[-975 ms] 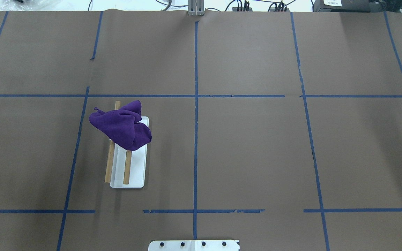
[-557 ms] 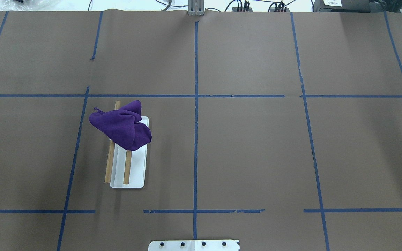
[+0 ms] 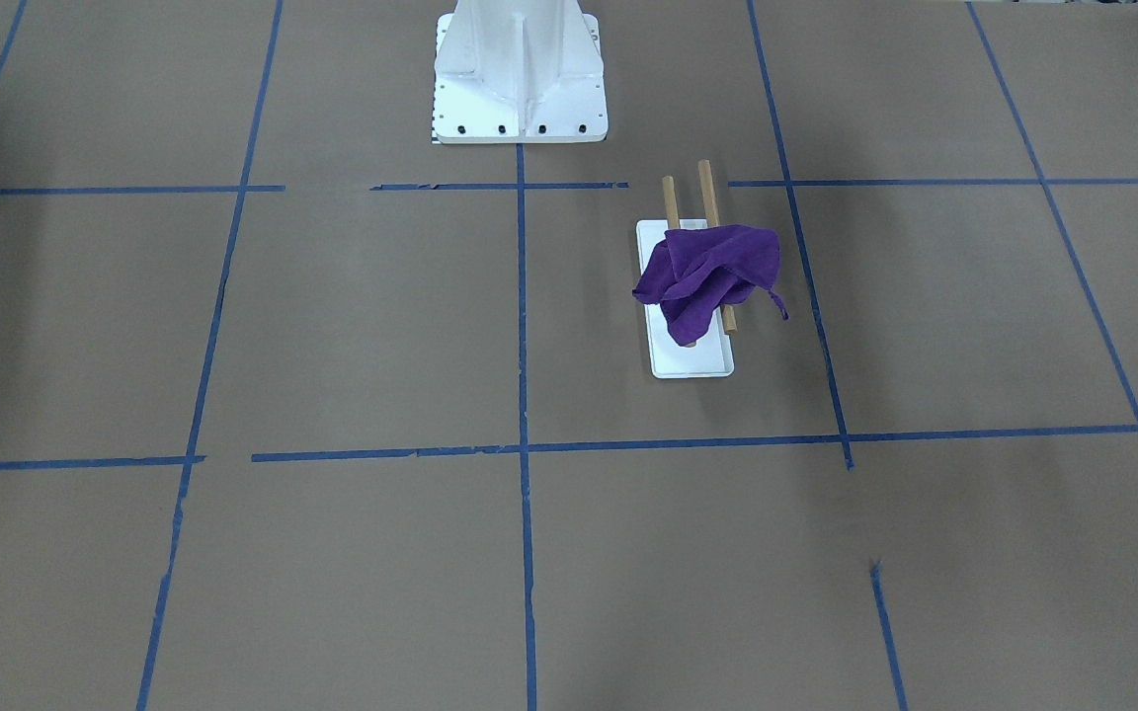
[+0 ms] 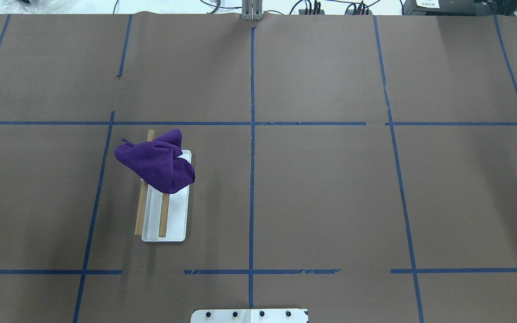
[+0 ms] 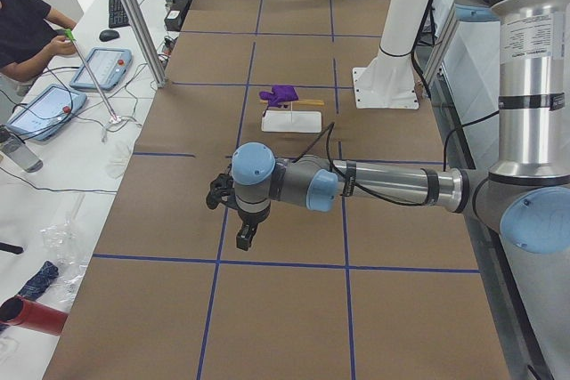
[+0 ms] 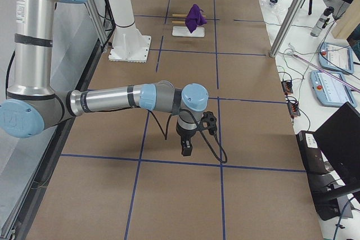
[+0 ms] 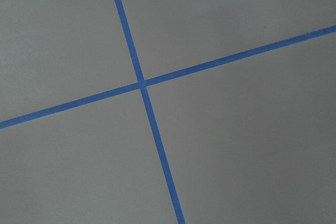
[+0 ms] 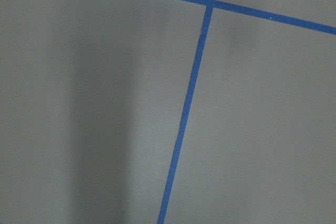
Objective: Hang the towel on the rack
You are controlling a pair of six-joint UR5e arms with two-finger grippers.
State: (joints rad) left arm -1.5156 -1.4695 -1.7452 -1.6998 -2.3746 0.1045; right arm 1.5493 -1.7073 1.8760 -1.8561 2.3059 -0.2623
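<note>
A crumpled purple towel (image 4: 155, 163) lies draped over the far end of the rack, across both brown dowels (image 4: 141, 211) raised above the white base plate (image 4: 177, 224). It also shows in the front view (image 3: 707, 272), hanging over the dowels (image 3: 705, 193) above the plate (image 3: 692, 360). My left gripper (image 5: 247, 236) shows only in the left side view, pointing down over the table, far from the towel (image 5: 283, 93). My right gripper (image 6: 185, 149) shows only in the right side view, likewise far from the towel (image 6: 194, 15). Both are wide open.
The white bolted robot pedestal (image 3: 520, 69) stands at the table's robot side. Blue tape lines (image 4: 251, 179) grid the brown table. An operator (image 5: 22, 24), tablets and a metal pole (image 5: 134, 15) are beside the far edge.
</note>
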